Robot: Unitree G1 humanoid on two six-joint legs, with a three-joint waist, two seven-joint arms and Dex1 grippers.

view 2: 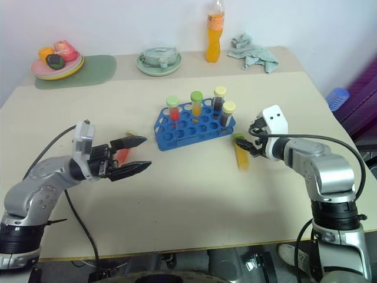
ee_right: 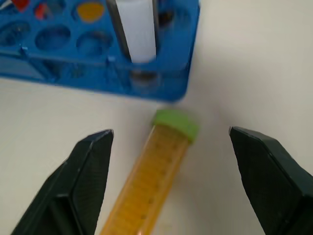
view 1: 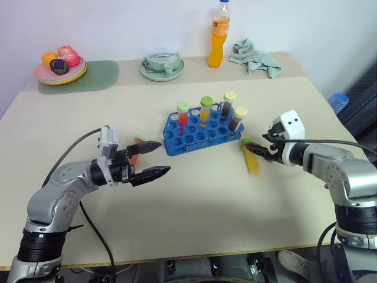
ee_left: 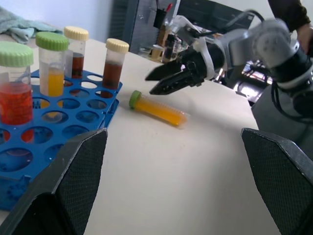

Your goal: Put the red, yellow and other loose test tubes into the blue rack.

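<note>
Both hands (view 1: 154, 158) (view 1: 259, 151) flank blue rack (view 1: 197, 134) holding 4 tubes (view 1: 205, 109).

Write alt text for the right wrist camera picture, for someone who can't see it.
A yellow test tube with a green cap lies flat on the pale table, between the two open black fingers of the right hand. Just beyond its cap stands the blue rack.

Head stereo pair looks down across the table (view 1: 206, 194); both wrist cameras sit low and close, sharing the blue rack (ee_left: 58, 115) and yellow tube (ee_right: 146, 181).
</note>
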